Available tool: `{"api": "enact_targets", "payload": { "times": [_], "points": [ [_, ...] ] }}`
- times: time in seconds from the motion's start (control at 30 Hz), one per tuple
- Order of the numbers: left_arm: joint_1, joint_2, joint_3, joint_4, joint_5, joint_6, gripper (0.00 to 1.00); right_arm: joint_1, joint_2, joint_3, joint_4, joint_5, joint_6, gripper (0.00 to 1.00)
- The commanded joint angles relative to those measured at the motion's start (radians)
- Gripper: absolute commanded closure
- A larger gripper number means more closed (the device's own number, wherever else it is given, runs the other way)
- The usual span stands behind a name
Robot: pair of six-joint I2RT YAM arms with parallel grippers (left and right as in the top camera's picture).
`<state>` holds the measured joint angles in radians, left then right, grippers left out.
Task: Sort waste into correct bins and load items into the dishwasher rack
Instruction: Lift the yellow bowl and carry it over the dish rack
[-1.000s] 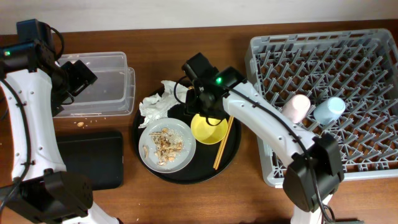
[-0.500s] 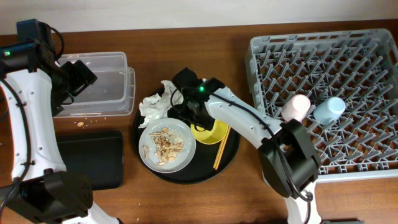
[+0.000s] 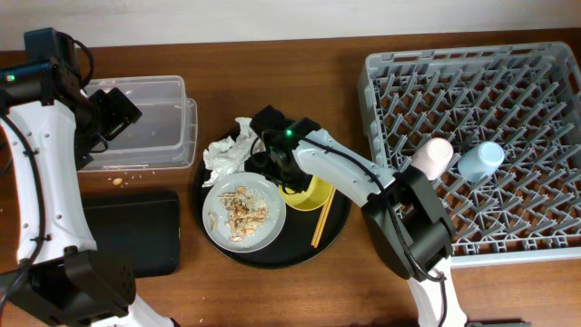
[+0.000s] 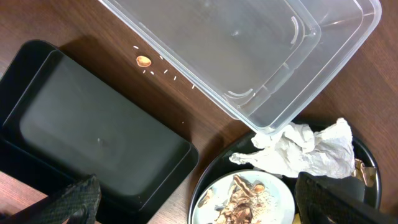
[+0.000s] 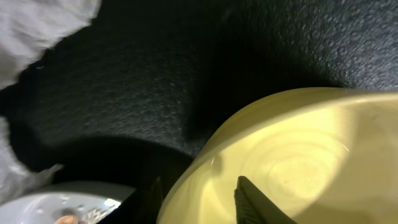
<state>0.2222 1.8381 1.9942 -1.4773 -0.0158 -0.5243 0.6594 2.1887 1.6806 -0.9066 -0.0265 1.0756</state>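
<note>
The yellow bowl (image 3: 309,192) (image 5: 298,155) sits on the round black tray (image 3: 272,258). My right gripper (image 3: 284,173) (image 5: 199,180) is low over the bowl's left rim, one finger inside and one outside. A gap still shows beside the inner finger. A pale-grey plate (image 3: 265,232) with food scraps (image 3: 240,210) lies beside the bowl, and crumpled tissue (image 3: 231,151) (image 4: 305,149) lies behind it. Chopsticks (image 3: 325,211) rest right of the bowl. The pink cup (image 3: 434,156) and blue cup (image 3: 479,162) lie in the dishwasher rack (image 3: 508,82). My left gripper (image 3: 118,107) (image 4: 202,199) hangs open and empty.
A clear tub (image 3: 145,123) (image 4: 249,50) stands at the back left, with the shallow black tray (image 3: 132,232) (image 4: 93,130) in front of it. A few crumbs (image 3: 118,180) (image 4: 143,60) lie on the wood between them.
My right gripper has shifted left and down onto the bowl's left rim and its jaws have narrowed. The left arm has not moved.
</note>
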Motion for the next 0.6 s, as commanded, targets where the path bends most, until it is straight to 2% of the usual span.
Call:
{"api": "enact_targets", "payload": {
  "times": [0.0, 0.07, 0.2, 0.3, 0.43, 0.57],
  "points": [
    [0.005, -0.029, 0.018, -0.001, -0.007, -0.009, 0.01, 0.008, 0.012, 0.001, -0.001, 0.004, 0.003, 0.67],
    [0.005, -0.029, 0.018, -0.001, -0.007, -0.009, 0.01, 0.007, 0.011, 0.011, -0.006, -0.008, 0.003, 0.75],
    [0.005, -0.029, 0.018, -0.001, -0.007, -0.009, 0.01, 0.007, 0.011, 0.057, -0.037, -0.028, -0.026, 0.83],
    [0.005, -0.029, 0.018, -0.001, -0.007, -0.009, 0.01, 0.006, 0.011, 0.112, -0.085, -0.025, -0.029, 0.95],
    [0.005, -0.029, 0.018, -0.001, -0.007, -0.009, 0.01, -0.003, 0.011, 0.193, -0.156, -0.051, -0.063, 0.96],
    [0.005, -0.029, 0.018, -0.001, -0.007, -0.009, 0.01, -0.017, 0.007, 0.311, -0.235, -0.14, -0.157, 0.96]
  ]
}}
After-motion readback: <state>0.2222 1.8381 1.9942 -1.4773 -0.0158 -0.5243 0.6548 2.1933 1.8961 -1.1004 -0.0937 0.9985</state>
